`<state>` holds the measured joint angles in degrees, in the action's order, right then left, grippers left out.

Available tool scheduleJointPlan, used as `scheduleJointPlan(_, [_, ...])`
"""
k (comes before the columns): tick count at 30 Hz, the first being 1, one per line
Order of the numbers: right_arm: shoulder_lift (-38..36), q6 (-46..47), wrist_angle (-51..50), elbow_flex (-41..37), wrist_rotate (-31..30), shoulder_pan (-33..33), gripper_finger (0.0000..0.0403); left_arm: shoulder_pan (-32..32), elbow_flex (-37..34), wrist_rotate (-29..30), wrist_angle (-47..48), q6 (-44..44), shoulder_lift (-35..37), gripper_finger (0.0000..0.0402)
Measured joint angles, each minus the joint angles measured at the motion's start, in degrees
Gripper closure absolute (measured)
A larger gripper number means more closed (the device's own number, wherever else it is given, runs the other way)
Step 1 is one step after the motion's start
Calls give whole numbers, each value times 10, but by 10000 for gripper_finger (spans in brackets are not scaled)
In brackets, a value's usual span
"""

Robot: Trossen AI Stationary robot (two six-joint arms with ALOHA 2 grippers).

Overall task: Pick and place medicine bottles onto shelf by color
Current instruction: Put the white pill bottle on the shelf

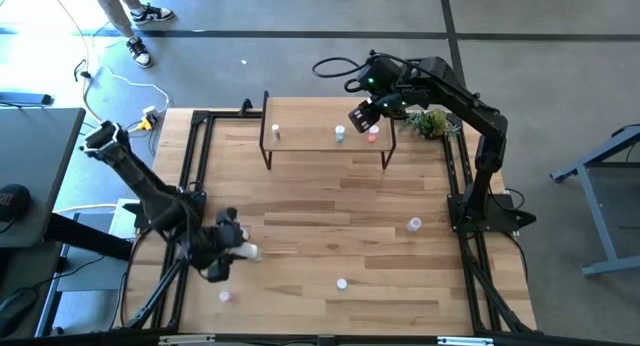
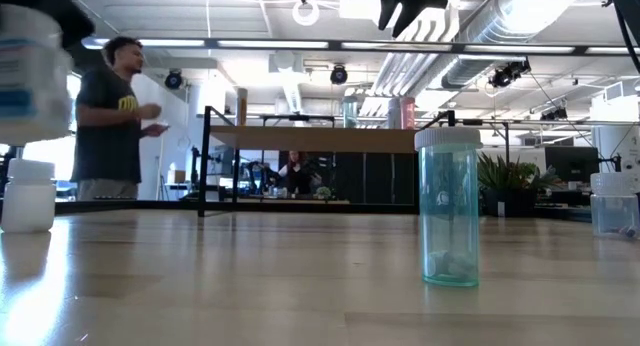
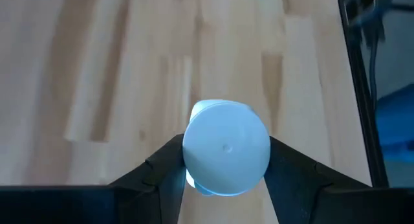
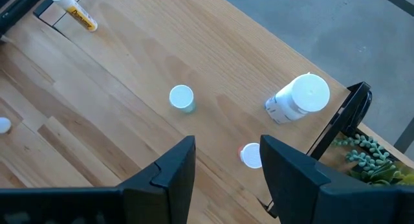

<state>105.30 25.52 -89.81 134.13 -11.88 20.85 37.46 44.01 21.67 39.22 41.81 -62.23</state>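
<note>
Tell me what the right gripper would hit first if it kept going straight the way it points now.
Probably the small pinkish-red bottle on the shelf: in the right wrist view it sits between the open fingers of the right gripper, just ahead of them. Depth is unclear, so it might touch the shelf board beside it instead.

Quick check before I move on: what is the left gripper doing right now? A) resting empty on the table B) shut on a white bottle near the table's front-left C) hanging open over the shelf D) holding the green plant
B. In the left wrist view the left gripper has both fingers pressed against a white bottle, and the high view places it at the table's front-left, far from the shelf.
</note>
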Motion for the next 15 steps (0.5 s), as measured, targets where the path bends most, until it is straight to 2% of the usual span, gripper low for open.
scheduleJointPlan(8, [0,0,0,0,0,0,238,-121,5,0,3,-100,94,234])
scheduleJointPlan(15, [0,6,0,0,0,0,238,-253,65,0,16,-240,133,234])
